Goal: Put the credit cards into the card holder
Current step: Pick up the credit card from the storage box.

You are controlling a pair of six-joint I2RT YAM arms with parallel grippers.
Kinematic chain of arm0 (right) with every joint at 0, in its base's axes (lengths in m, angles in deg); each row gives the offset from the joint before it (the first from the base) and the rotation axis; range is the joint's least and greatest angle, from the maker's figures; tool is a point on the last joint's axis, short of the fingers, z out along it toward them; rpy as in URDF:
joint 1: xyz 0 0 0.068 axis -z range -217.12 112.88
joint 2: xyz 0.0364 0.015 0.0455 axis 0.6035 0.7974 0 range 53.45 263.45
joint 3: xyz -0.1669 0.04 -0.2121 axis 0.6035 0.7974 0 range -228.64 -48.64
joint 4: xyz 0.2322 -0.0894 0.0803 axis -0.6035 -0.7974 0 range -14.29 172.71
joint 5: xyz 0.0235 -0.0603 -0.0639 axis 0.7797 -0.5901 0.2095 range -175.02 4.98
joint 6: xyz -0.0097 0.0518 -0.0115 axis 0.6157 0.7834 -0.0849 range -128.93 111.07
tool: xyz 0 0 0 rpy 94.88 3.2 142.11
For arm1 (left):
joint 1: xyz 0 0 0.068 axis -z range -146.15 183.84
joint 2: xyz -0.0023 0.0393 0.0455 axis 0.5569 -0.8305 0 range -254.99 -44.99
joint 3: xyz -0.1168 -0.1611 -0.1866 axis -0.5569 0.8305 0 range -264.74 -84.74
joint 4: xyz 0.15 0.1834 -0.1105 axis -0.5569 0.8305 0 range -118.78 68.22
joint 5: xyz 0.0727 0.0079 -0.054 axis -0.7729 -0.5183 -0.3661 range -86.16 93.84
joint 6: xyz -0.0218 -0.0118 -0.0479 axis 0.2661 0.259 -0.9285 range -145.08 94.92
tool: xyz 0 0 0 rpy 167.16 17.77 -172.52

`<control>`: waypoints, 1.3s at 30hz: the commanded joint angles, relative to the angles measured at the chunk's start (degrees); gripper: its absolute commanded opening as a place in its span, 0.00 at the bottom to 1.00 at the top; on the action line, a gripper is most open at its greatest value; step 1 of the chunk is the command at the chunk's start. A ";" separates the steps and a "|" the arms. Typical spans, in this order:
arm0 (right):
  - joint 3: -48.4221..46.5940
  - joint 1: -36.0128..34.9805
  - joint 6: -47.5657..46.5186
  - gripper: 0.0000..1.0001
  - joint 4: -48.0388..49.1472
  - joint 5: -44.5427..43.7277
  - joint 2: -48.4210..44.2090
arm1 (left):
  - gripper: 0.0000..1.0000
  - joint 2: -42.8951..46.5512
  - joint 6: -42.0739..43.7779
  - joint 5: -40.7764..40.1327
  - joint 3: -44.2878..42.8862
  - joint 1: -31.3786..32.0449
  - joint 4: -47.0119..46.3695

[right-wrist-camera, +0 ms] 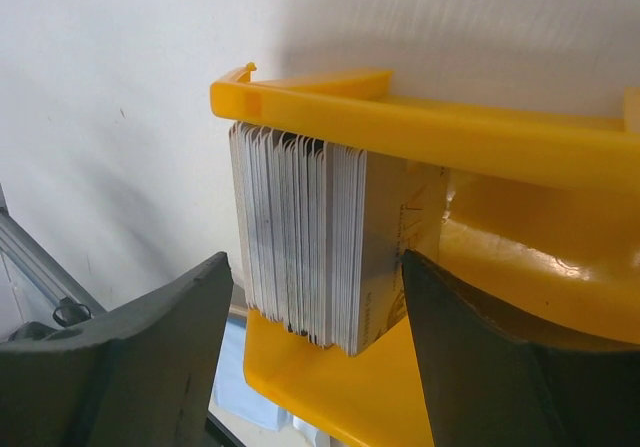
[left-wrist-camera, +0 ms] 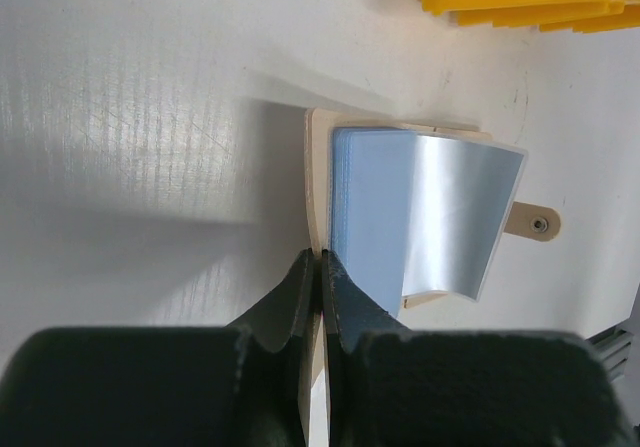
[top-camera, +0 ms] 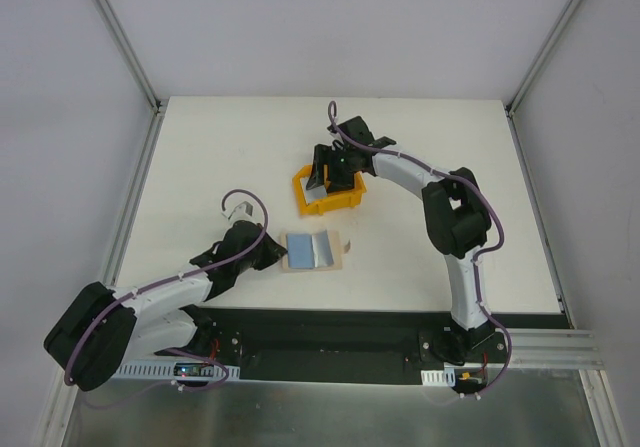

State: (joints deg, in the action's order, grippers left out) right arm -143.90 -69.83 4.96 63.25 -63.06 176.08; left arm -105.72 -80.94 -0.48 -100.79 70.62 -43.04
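The beige card holder (top-camera: pixel 312 251) lies open on the table, its inside showing pale blue layers and a shiny silvery leaf (left-wrist-camera: pixel 455 212); its snap tab (left-wrist-camera: pixel 533 222) sticks out to the right. My left gripper (left-wrist-camera: pixel 320 267) is shut on the holder's left beige edge (top-camera: pixel 278 252). The credit cards (right-wrist-camera: pixel 300 242) stand on edge as a thick silvery stack in the yellow bin (right-wrist-camera: pixel 450 132). My right gripper (right-wrist-camera: pixel 315 302) is open and reaches into the bin (top-camera: pixel 300 192) with one finger on each side of the stack (top-camera: pixel 322 193).
The yellow bin stands just behind the card holder, near the table's middle. A metal frame post (top-camera: pixel 120 37) rises at each back corner. The black base rail (top-camera: pixel 330 332) runs along the near edge.
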 commanded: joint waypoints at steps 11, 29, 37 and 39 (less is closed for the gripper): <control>-1.59 0.01 -0.71 0.54 1.18 3.36 -1.60 | 0.00 -4.31 1.36 3.17 -2.22 0.32 -2.97; -0.80 0.37 -0.97 0.32 1.27 2.92 -2.83 | 0.00 -6.86 1.28 4.23 -3.11 0.23 -3.14; -0.28 0.89 -0.80 0.25 1.36 3.36 -3.80 | 0.00 -7.91 1.45 4.23 -3.37 0.23 -3.49; -0.10 1.07 -0.79 0.25 1.45 3.53 -4.15 | 0.00 -8.09 1.45 4.23 -3.46 0.23 -3.67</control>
State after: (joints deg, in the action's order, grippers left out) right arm -143.88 -69.24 4.50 63.62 -61.51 176.08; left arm -113.08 -80.78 3.37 -102.30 70.62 -45.42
